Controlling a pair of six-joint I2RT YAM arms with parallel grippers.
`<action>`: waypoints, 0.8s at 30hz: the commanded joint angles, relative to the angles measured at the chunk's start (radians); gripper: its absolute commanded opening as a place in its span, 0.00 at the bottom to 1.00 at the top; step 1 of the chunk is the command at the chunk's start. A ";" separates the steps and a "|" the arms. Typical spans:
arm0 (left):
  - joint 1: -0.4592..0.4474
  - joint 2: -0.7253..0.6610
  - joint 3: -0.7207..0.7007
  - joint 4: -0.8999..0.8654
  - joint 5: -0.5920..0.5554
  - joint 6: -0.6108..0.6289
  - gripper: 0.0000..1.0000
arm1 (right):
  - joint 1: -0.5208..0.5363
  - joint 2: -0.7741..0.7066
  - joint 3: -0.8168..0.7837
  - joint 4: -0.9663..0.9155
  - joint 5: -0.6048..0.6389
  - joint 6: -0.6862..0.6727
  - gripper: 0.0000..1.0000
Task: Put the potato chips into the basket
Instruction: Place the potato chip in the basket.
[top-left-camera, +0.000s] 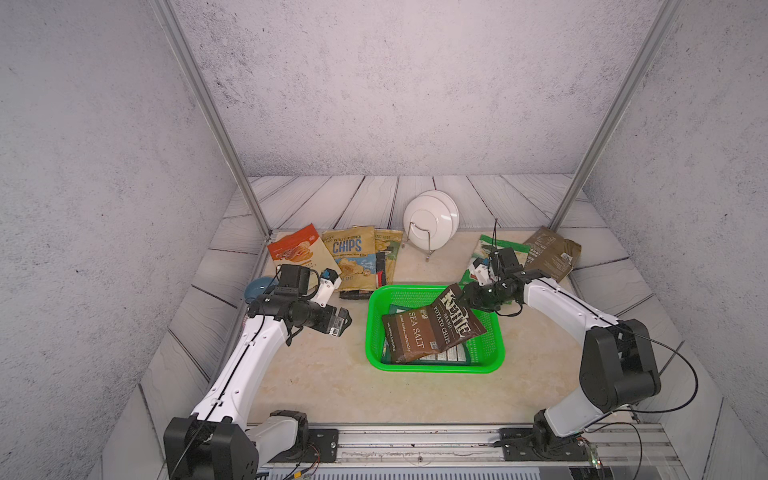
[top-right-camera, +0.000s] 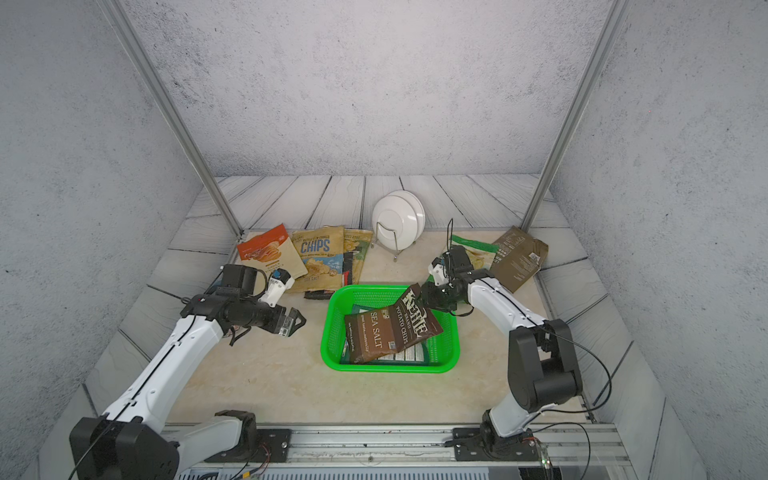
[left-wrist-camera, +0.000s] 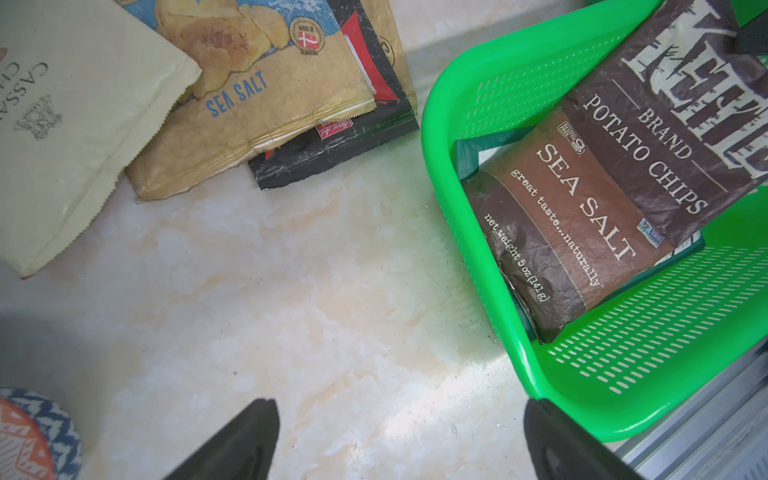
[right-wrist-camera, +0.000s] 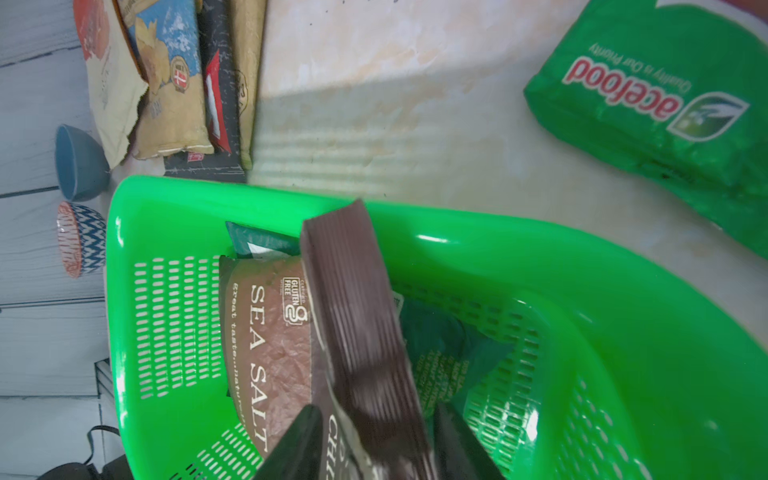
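At the far left edge of the desk (top-left-camera: 316, 374) a blue bowl (top-left-camera: 257, 289) sits behind the left arm, whose claw (top-left-camera: 343, 322) hovers low over the marbled top with its fingers (left-wrist-camera: 249, 440) spread wide apart, gripping no bag. Along the back, an orange-and-cream bag (top-left-camera: 297, 253) overlaps a tan CHIPS bag (top-left-camera: 349, 257), which lies on a black bag (left-wrist-camera: 332, 158) with a second tan bag (top-left-camera: 390, 245) just beside it. Two white plates (top-left-camera: 428, 220) stand on edge further back, near the middle. In front of them, in both top views, the green basket (top-left-camera: 432, 368) (top-right-camera: 386, 368) rests on the desk between the two arms. Inside it the brown Kettle bag (top-left-camera: 432, 328) (top-right-camera: 390, 328) lies slanted across a teal bag (right-wrist-camera: 444, 336), its lower end down in the basket and its upper corner raised above the far right rim. That corner is pinched in the right claw (top-left-camera: 462, 296) (right-wrist-camera: 376, 444), whose fingers (right-wrist-camera: 299, 444) have narrowed onto either side of the bag's crimped top seam. Behind the right arm, a green bag (right-wrist-camera: 665, 104) lies flat on the desk, and an olive-brown bag (top-left-camera: 550, 253) lies at the back right corner, its printed back facing up.
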 joint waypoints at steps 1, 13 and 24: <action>0.003 0.002 -0.012 -0.013 0.014 0.014 0.99 | -0.002 0.002 0.003 0.023 -0.020 0.007 0.25; 0.002 0.005 -0.012 -0.013 0.019 0.013 0.99 | -0.002 -0.180 -0.142 0.012 0.052 0.036 0.00; 0.002 0.004 -0.009 -0.012 0.019 0.012 0.99 | 0.001 -0.250 -0.213 -0.041 0.068 0.028 0.30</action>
